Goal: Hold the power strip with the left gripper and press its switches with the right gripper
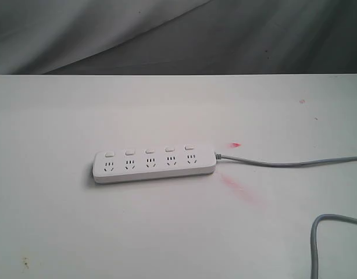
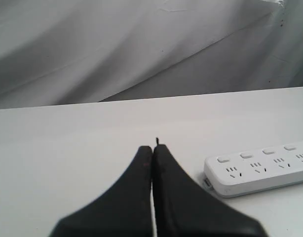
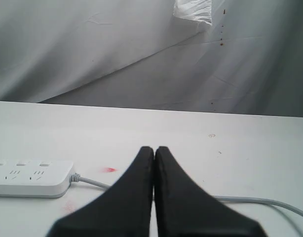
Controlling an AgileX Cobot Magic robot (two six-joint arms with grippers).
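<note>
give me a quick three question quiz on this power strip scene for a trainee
1. True or false: the left gripper is clamped on the power strip.
2. How many switches are in the row on the strip? A three, B five, C seven.
3. Fill in: in the exterior view, the grey cord leaves the strip at its ___ end.

Key: 1 false; the gripper is shut on nothing and sits apart from the strip. 2 B. 3 right.
</note>
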